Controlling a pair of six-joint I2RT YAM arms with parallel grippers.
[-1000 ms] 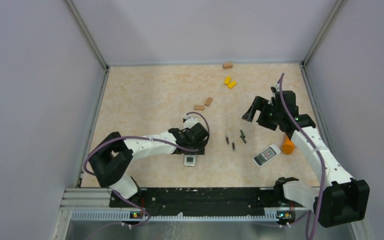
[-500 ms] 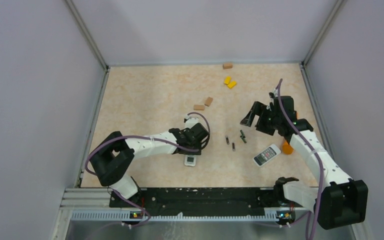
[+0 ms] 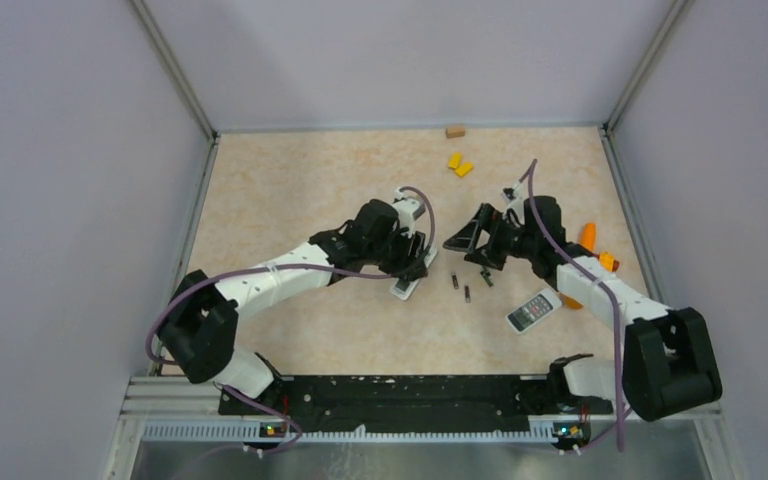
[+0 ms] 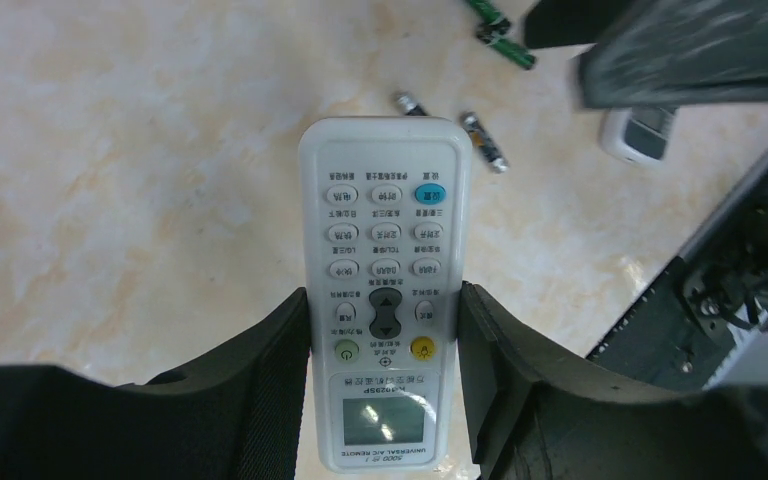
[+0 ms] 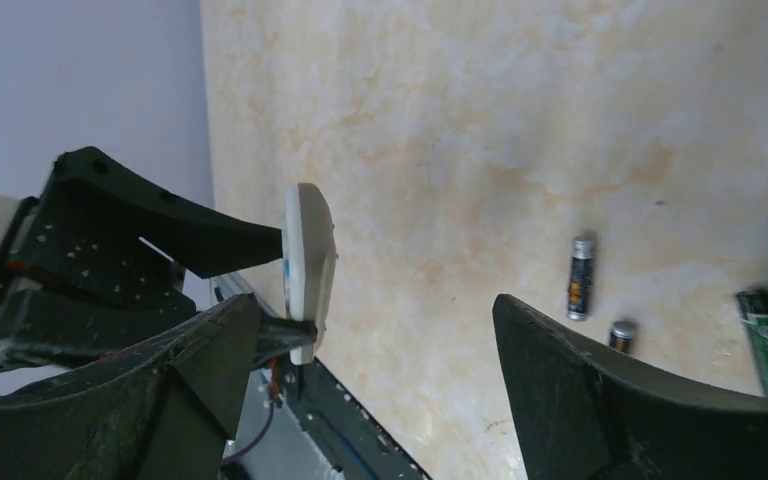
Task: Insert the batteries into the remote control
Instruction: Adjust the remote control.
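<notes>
Beige marbled table (image 3: 290,190), grey-walled enclosure.

Top view: the left arm (image 3: 290,272) is stretched toward the middle, with the remote (image 3: 407,284) carried at its tip. The batteries (image 3: 467,293) are scattered just right of it, between the two arms. The right arm (image 3: 600,285) is reached in over them. A second remote (image 3: 533,311) lies near the right arm. Yellow blocks (image 3: 459,163) lie close together at the far side.

Left wrist view: the left fingers (image 4: 275,380) are closed part way on the remote's long edges, beside the lower button rows just above the display. The button face is turned to the camera. No battery door is seen; it is judged to be on the hidden back. Two batteries (image 4: 485,142) lie on the table beyond the remote's far end.

Right wrist view: the right fingers (image 5: 580,400) are spread wide and nothing is held. The remote is seen edge-on between the left fingers, apparently clear of the table. Two batteries lie below, apart from each other; a pair at the right edge appears to touch.

Handling, judged: the batteries are small, stiff, smooth and prone to roll, so a pinch across the mid-body is advised, one at a time. The remote is light, rigid, slick plastic, and an edge grip may let it pivot when a cell is pressed in.
</notes>
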